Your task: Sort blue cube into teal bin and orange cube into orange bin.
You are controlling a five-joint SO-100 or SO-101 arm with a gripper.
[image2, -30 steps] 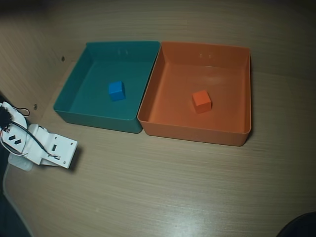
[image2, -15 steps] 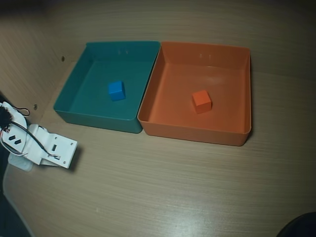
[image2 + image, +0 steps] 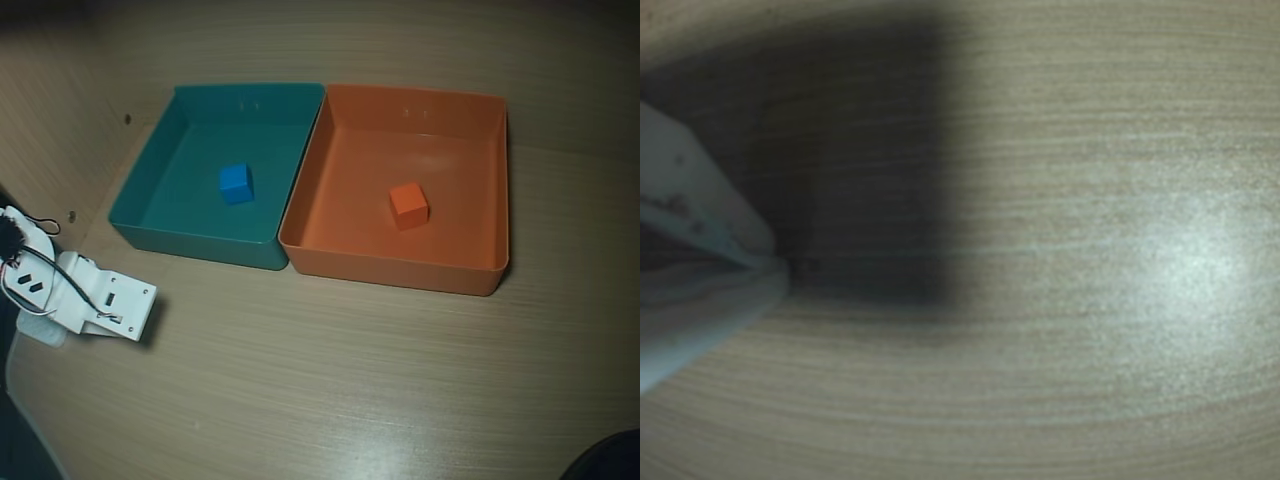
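- Looking down from overhead, we see the table (image 3: pixel 330 380) holding the teal bin (image 3: pixel 150 185) and orange bin (image 3: pixel 460 265), walls touching.
- The blue cube (image 3: pixel 236 183) lies in the teal bin, the orange cube (image 3: pixel 408 205) in the orange; we judge sorting done.
- Our gripper (image 3: pixel 125 310) sits low left, apart from both bins; its jaws are shut, empty.

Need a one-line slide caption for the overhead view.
Blue cube in teal bin, orange cube in orange bin; arm parked at left on wooden table.
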